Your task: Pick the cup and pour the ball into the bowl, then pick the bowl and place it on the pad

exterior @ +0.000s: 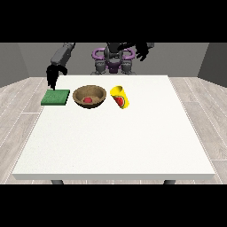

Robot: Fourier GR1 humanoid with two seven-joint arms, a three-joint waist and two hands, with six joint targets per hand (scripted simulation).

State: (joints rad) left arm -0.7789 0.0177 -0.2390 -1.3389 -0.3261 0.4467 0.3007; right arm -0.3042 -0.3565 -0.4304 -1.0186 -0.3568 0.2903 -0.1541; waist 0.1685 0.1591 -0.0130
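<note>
- Bowl [89,96] sits centre-left on the table [133,142], red ball [88,100] inside; green pad [56,97] just left, yellow cup [120,96] lying just right.
- My hand at the view's left [53,75] hangs above the pad, fingers straight down, holding nothing.
- My hand at the view's right [141,50] is raised, fingers spread.

You get bright, even light from above. The tabletop [111,142] reads flat white with no glare. Shadows are faint: a soft dark rim inside the bowl [89,96], little under the cup [120,97]. Walls fall darker toward the corners.
</note>
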